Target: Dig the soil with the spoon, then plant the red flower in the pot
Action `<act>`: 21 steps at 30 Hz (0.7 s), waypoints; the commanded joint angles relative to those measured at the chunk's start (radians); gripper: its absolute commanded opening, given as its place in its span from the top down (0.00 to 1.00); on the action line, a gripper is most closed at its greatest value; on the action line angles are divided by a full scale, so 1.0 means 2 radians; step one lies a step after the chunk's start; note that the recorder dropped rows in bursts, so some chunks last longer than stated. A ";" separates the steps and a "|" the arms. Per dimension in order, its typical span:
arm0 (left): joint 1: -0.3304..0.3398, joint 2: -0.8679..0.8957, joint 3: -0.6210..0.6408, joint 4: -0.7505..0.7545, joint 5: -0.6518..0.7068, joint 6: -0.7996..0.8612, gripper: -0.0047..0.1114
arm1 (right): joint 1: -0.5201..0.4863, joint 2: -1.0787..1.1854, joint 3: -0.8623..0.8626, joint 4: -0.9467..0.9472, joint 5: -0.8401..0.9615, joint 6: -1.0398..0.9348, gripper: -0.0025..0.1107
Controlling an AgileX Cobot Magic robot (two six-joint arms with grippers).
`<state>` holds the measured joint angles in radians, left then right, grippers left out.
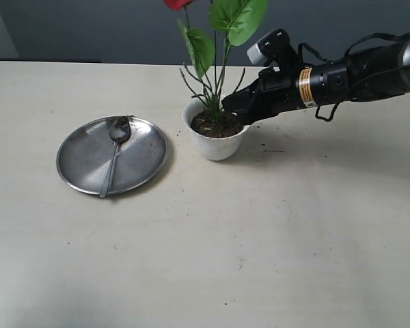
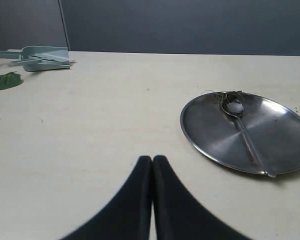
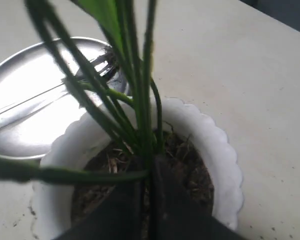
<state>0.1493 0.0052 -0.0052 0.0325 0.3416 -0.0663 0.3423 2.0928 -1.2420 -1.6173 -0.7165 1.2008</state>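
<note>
Red flower is standing in the pot, my right end effector clamping its stem; only releasing seems left.

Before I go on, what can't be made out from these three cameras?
- Red flower bloom: exterior view, cut off by the top edge.
- Stem depth in the soil: right wrist view, blurred, covered by the fingers of the right gripper; exterior view, behind the pot wall.
- Left gripper: outside the exterior view; its wrist view shows only shut fingers.
</note>
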 commanded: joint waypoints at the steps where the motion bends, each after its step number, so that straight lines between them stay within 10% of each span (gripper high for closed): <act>1: -0.002 -0.003 0.003 -0.003 -0.003 -0.001 0.96 | -0.002 0.017 0.018 -0.064 0.074 0.001 0.98; 21: -0.002 -0.003 0.003 -0.003 -0.003 -0.001 0.96 | -0.001 0.016 0.035 -0.064 0.066 0.001 0.98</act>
<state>0.1493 0.0052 -0.0052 0.0325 0.3416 -0.0663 0.3423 2.0796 -1.2090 -1.6114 -0.6764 1.2077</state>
